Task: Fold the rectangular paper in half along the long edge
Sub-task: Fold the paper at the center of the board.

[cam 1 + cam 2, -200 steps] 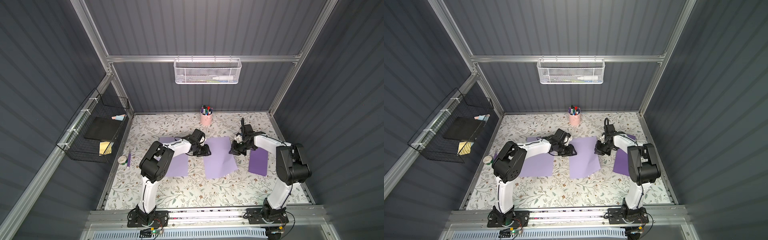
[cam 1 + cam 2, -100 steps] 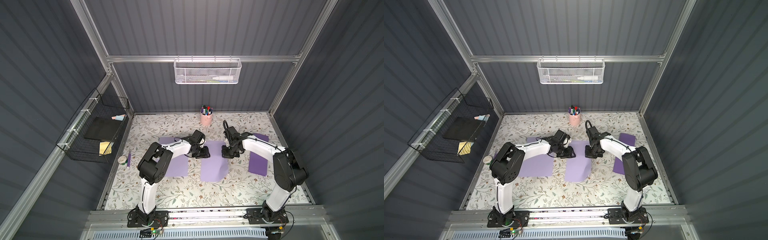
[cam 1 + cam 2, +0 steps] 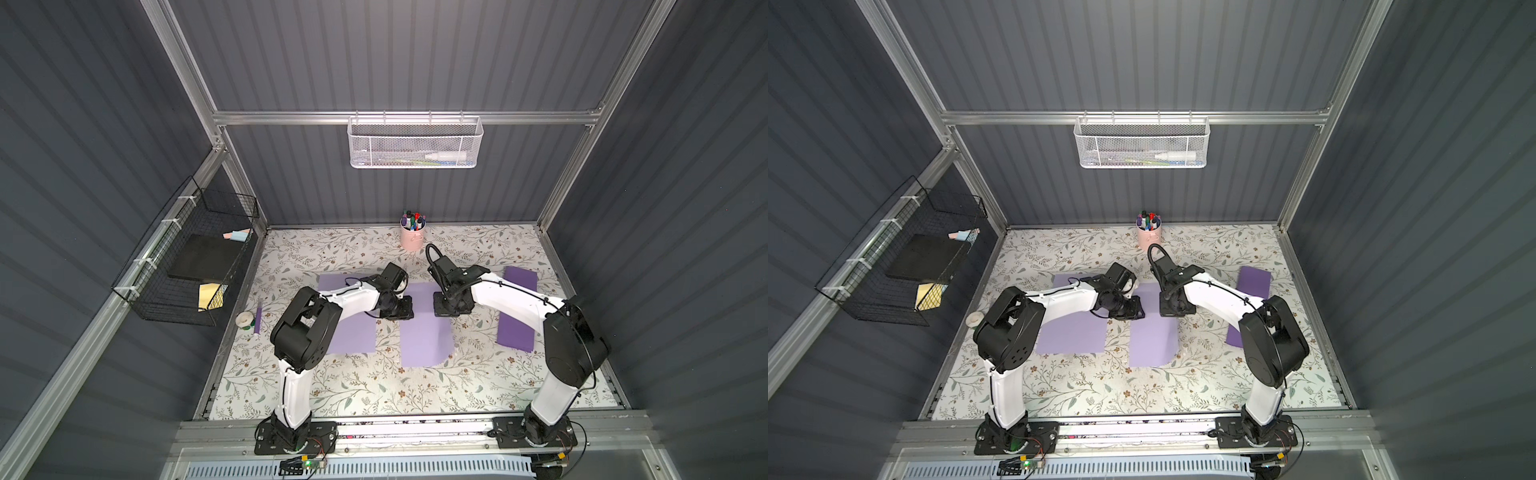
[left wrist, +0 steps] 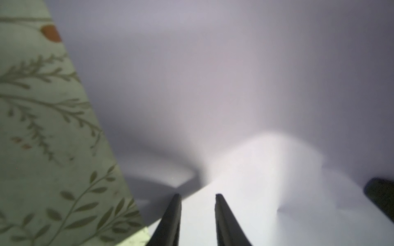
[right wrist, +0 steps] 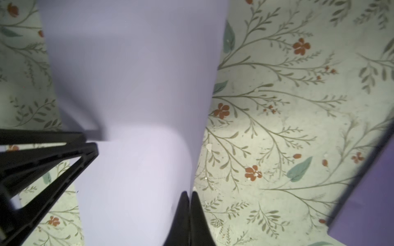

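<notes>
A robot lab cell is being shown. A floral tabletop (image 3: pixel 374 395) is being enclosed by ribbed walls (image 3: pixel 415 62) and an aluminium frame (image 3: pixel 407 117). A left arm (image 3: pixel 353 297) and a right arm (image 3: pixel 511 297) are being carried on a front rail (image 3: pixel 415 428). Stationery is being kept in a white basket (image 3: pixel 374 145), a black basket (image 3: pixel 166 309) and a pink cup (image 3: pixel 411 240).

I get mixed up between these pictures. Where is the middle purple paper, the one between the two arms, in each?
In a top view: the middle purple paper lies mid-table.
In a top view: the paper, below the pink cup.
Left wrist: the paper fills most of the picture, beyond the left gripper.
Right wrist: the paper curls up into the right gripper.
Shared landmark: the floral table cover.
</notes>
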Available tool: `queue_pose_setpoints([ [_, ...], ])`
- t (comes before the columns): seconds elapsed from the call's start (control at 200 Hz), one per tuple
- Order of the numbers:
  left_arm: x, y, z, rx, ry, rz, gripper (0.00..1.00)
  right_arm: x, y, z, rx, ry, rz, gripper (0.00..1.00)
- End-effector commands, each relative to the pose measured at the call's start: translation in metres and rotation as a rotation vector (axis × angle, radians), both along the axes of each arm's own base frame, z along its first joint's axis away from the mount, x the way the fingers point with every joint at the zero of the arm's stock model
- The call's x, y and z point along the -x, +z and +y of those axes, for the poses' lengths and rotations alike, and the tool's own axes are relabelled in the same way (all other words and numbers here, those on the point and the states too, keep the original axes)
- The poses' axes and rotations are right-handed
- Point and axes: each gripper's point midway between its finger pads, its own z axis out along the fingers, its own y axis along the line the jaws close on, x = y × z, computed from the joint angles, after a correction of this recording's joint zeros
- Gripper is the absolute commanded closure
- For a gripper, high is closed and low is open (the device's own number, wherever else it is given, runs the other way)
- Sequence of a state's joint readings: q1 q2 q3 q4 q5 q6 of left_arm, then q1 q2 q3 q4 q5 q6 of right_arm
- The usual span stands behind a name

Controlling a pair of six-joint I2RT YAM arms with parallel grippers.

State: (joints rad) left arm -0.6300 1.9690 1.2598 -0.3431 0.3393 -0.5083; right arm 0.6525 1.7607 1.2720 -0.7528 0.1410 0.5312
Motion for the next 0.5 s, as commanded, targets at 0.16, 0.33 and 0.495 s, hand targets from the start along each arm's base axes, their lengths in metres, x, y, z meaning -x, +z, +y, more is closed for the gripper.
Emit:
queue_pose_setpoints([
  [0.16,0.018,-0.009,0.028,-0.104,0.024,0.058,0.79,0.007,-0.012,-0.02,0.069,-0.088,0.011,1.0],
  [0.33,0.019,0.004,0.03,-0.094,0.031,0.041,0.79,0.006,-0.014,-0.03,0.101,-0.129,0.007,1.0],
  [0.495,0.019,0.008,0.03,-0.097,0.032,0.042,0.8,0.007,-0.013,-0.041,0.114,-0.176,-0.003,1.0],
])
